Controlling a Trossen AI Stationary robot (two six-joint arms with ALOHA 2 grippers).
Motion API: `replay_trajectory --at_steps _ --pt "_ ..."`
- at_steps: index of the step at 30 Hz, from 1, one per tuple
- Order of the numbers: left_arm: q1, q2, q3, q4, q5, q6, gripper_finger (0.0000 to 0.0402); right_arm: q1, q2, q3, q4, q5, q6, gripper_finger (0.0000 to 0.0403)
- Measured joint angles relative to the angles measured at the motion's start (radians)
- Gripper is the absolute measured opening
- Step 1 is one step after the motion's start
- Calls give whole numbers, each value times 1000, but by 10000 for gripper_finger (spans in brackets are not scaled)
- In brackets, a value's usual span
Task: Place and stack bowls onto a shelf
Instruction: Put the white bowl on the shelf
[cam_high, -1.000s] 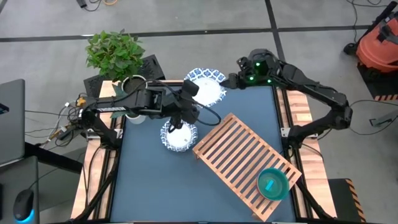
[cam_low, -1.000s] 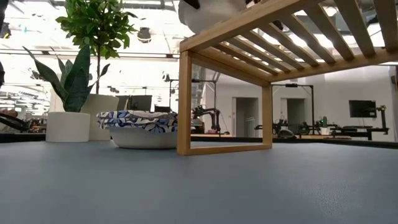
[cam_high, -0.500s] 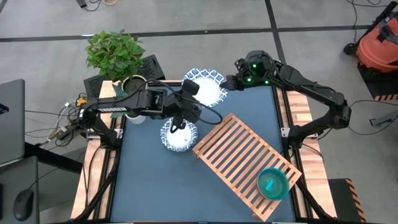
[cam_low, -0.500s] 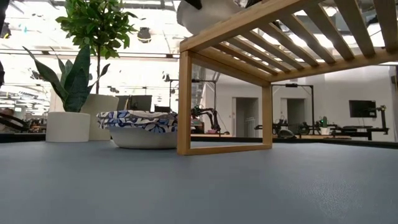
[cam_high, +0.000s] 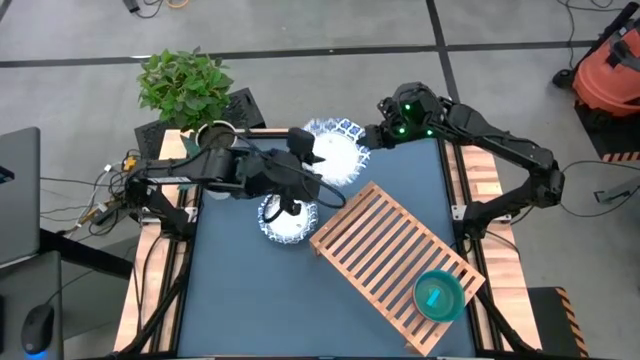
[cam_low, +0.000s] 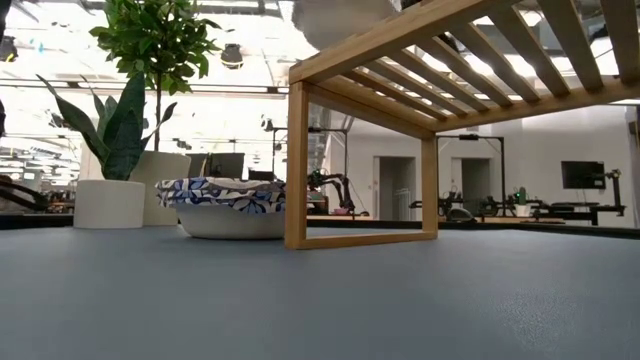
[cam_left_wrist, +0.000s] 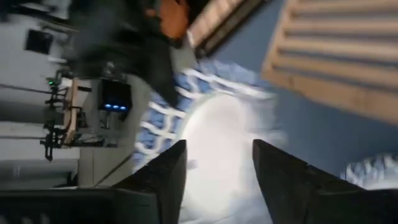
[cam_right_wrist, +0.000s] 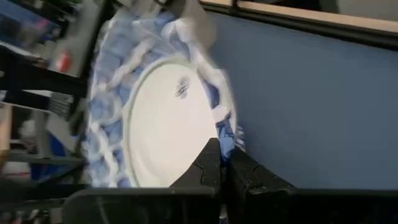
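Near the frame's upper middle, keep your right gripper (cam_high: 366, 136) pinching the patterned bowl (cam_high: 332, 145) rim while the spread left gripper (cam_high: 300, 176) moves away from it.

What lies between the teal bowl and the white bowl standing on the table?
In the high view, only bare slats of the wooden shelf lie between the teal bowl and the white bowl on the table.

The shelf (cam_high: 395, 265) is made of pale, matt slatted wood, and a fine, slightly pebbled matt finish is seen on the dark blue tabletop (cam_low: 320, 300). A smooth, glazed ceramic look is given off by the white patterned bowl (cam_right_wrist: 165, 118), while the teal bowl (cam_high: 439, 296) looks like smooth plastic.
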Motion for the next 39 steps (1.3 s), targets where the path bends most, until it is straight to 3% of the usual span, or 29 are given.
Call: replay_trajectory --at_steps 6,9,14,18,23,28,39 --pt "2 -17 177 -70 10 -146 203 20 -14 0 -86 -4 -11 20" --pt "23 -34 271 -143 42 -260 203 59 -36 0 -134 -63 -11 20" --pt "105 -119 323 -178 181 -520 203 207 -85 0 -346 -29 39 20" --pt "175 -194 308 -180 313 -653 203 340 -109 -48 -392 26 148 20" --pt "208 -221 306 -189 346 -706 203 435 -121 -115 -382 87 201 20" --pt "208 -228 306 -187 362 -723 203 433 -144 -197 -334 160 216 20" --pt "208 -207 305 -219 395 -755 203 407 -180 -286 -322 137 213 34"
